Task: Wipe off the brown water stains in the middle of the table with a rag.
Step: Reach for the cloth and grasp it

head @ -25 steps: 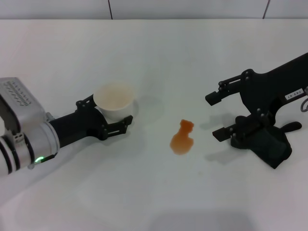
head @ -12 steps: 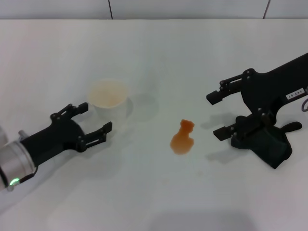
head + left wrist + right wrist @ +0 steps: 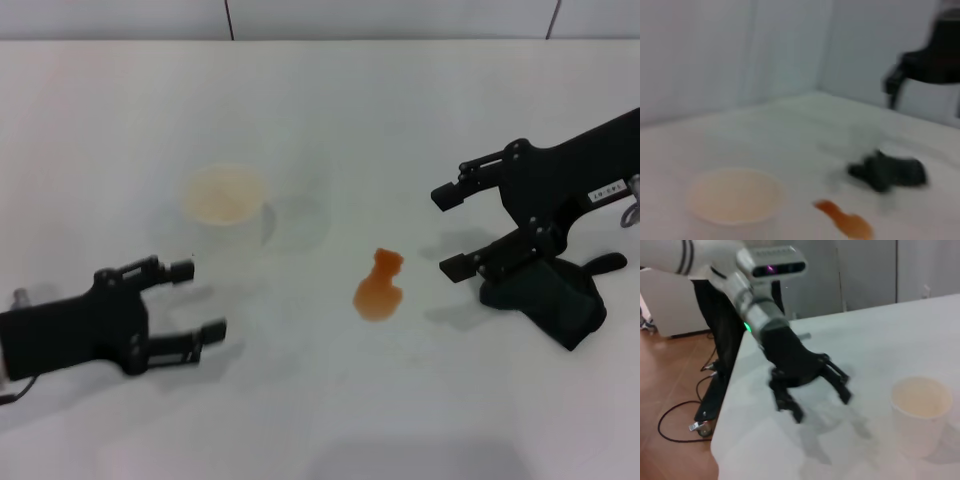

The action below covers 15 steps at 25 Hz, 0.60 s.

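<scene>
The brown water stains (image 3: 378,288) lie in the middle of the table (image 3: 330,110), a small orange-brown blotch with a narrow far end and a rounder near end, not yet touched by any cloth. In the left wrist view the blotch (image 3: 845,221) shows near the cup (image 3: 734,196), with the table (image 3: 790,125) bare around it.

The rag (image 3: 555,298) sits to the right of the stain, well apart from it, a dark crumpled heap on the white top. The right gripper (image 3: 455,230) hangs over the rag's left edge with its jaws spread wide and nothing between them; it has sunk only slightly in the last second and has not closed on the cloth. The lower finger is still well above the rag.

The clear change is on the left. A second ago the left gripper (image 3: 190,300) was already open around the white cup (image 3: 224,205); it has since drawn back toward the near left, and now hovers apart from the cup, jaws open and empty. The right wrist view shows it (image 3: 815,390) likewise, well clear of the cup (image 3: 921,412).

So the cup seems to be set aside far left of the stain, leaving the spill open. The wiping itself has not begun; the next step in hand is likely for the right gripper to grasp the rag.
</scene>
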Motion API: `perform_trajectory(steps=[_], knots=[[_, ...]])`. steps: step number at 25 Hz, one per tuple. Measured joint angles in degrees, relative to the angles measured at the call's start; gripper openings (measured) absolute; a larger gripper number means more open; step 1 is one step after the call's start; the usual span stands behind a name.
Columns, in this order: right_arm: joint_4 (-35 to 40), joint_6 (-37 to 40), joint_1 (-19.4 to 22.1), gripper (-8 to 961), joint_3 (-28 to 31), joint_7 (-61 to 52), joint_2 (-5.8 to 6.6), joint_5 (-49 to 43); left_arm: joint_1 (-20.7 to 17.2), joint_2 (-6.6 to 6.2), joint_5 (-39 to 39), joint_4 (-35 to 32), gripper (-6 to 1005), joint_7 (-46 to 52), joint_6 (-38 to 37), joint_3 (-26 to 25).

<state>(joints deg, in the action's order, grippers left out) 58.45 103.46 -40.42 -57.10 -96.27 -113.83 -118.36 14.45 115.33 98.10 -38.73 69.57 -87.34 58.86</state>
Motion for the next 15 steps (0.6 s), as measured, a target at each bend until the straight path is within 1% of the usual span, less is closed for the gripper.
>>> perform_trajectory(steps=[4,7,10,13,15], knots=[[0.1,-0.8,0.0,856,0.0,-1.5,-0.60,-1.3,-2.7,0.80,7.6,-13.8,892,9.4,-4.9,-0.1],[0.2,-2.1,0.0,856,-0.3,-2.5,-0.92,-2.2,-3.5,1.07,11.5,-21.7,892,14.6,-7.2,-0.1],[0.3,-3.6,0.0,856,-1.6,-4.0,-1.08,-4.0,-2.0,0.96,15.3,-27.6,892,19.1,-10.0,-0.1],[0.9,-4.7,0.1,857,-2.9,-5.7,-1.07,-6.4,0.7,0.56,18.4,-31.4,892,23.1,-13.0,-0.1],[2.3,-5.6,0.5,803,-3.3,-8.0,-1.21,-8.9,2.9,0.21,19.5,-32.6,892,24.6,-15.1,-0.1]])
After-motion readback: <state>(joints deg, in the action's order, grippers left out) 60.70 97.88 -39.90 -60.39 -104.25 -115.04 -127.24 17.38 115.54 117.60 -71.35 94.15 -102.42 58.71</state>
